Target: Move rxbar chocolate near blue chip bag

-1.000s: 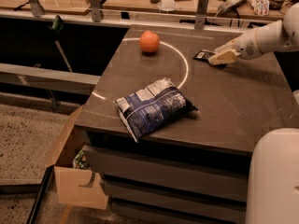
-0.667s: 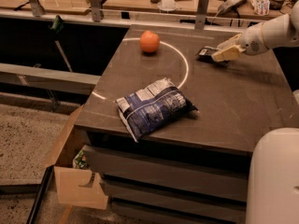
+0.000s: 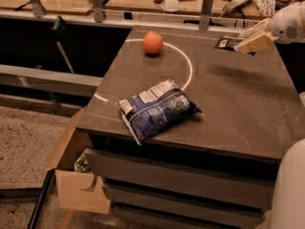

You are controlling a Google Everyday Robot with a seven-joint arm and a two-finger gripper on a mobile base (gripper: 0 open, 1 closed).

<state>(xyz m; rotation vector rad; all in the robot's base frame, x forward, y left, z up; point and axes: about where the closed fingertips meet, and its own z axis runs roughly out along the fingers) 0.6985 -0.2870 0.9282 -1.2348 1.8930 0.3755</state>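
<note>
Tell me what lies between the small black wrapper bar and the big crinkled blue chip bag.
Camera view: only bare dark tabletop crossed by a white arc. The hand holds the small black wrapper bar at far right.

Pale two-finger hand (image 3: 239, 46) over far right of dark grey bench (image 3: 238, 109), clamped on small flat black wrapper bar (image 3: 226, 43), held above the surface. Puffy crinkled blue-and-white chip bag (image 3: 157, 109) near front edge, well apart. Round orange fruit (image 3: 153, 42) far left.

Dim, warm overhead light leaves a faint sheen on the counter (image 3: 238, 113) and a soft shadow beneath the hand (image 3: 240, 46), which grips the rxbar chocolate (image 3: 225, 43) above its far right corner.
</note>
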